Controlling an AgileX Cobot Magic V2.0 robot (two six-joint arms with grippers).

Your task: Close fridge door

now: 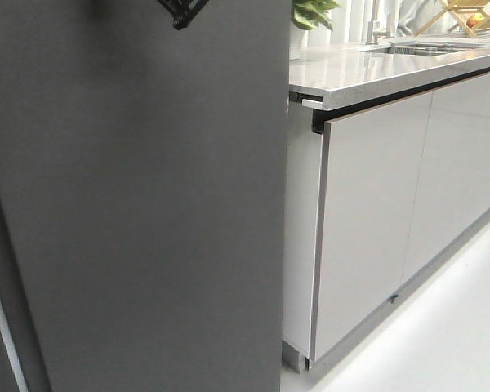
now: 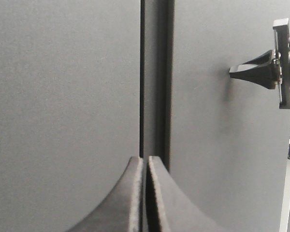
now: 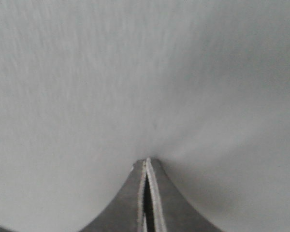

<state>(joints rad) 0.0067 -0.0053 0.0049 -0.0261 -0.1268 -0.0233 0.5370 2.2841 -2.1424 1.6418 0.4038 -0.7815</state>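
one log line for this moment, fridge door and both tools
door: dark grey outside showing | left tool: shut, at door seam | right tool: shut, tip against door

A pale glossy floor (image 1: 441, 343) runs along the foot of the light-grey cabinet fronts (image 1: 367, 220). Above them a speckled grey countertop (image 1: 351, 69) carries a white pot with a green plant (image 1: 306, 20), a sink (image 1: 429, 45) set into it, and a wooden rack (image 1: 469, 16) at the far end
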